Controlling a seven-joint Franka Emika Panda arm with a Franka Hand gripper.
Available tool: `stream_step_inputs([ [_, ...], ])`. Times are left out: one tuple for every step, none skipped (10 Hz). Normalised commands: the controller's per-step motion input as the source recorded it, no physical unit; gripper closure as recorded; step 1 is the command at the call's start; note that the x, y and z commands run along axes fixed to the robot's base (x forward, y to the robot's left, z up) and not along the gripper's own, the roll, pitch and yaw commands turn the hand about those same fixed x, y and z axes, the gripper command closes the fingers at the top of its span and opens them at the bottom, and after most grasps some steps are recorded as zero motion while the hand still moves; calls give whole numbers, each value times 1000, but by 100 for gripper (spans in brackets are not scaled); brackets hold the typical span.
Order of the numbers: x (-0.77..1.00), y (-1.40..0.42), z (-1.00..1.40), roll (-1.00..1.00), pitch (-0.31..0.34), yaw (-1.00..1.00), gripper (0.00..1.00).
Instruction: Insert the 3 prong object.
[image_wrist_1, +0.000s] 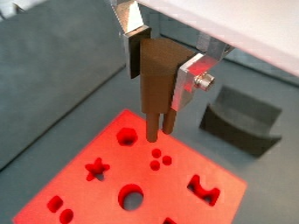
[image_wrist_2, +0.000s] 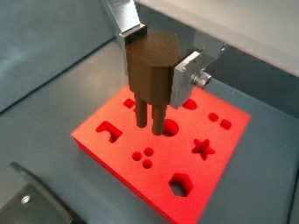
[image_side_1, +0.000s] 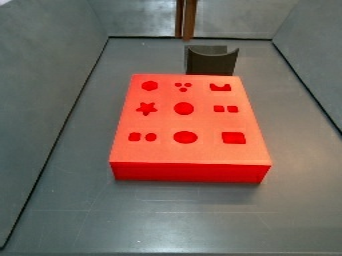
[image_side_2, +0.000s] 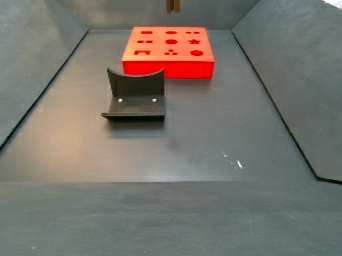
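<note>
Half-hidden prong object (image_wrist_1: 155, 83) (in pincer (image_wrist_1: 163, 74))

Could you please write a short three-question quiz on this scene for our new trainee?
1. True or false: the gripper is shut on the 3 prong object.
2. Where is the 3 prong object in both wrist views? A) seated in the red block; B) held above the red block, prongs pointing down; C) lying on the grey floor.
3. Fill in: in a side view, the dark curved fixture stands on the floor beside the red block's ____ edge, away from the camera.

Key: 1 true; 2 B; 3 far.
</note>
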Motion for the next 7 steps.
stream_step_inputs([
  [360,0,-406,156,126,-349,100],
  [434,3,-451,107,173,-314,100],
  [457,114,-480,71,94,-131,100],
  [443,134,-506,174,33,-6,100],
  [357,106,-531,209,20,0,100],
  [111,46,-580,74,0,0,100],
  [-289,97,-357,-27,-256,246,100],
])
